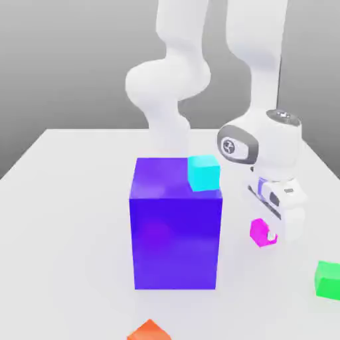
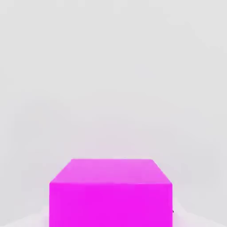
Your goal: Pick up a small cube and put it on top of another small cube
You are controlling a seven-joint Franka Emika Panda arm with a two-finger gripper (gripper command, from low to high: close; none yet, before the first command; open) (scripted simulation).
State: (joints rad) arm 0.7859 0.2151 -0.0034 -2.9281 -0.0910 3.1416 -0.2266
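Observation:
A small magenta cube (image 1: pixel 257 231) sits low over the white table at the exterior view's right, and my gripper (image 1: pixel 264 234) is shut on it, one finger (image 1: pixel 272 234) crossing its front. The hand view looks closely at the same magenta cube (image 2: pixel 111 193) over pale table. A small cyan cube (image 1: pixel 203 172) rests on the top corner of the tall blue block (image 1: pixel 174 229), to the left of my hand. A small green cube (image 1: pixel 328 279) lies on the table to the right and nearer the front. A small orange cube (image 1: pixel 149 331) lies at the front edge.
The tall blue block stands in the middle of the table (image 1: pixel 73 219), close to my hand's left side. The white arm (image 1: pixel 169 86) rises behind the block.

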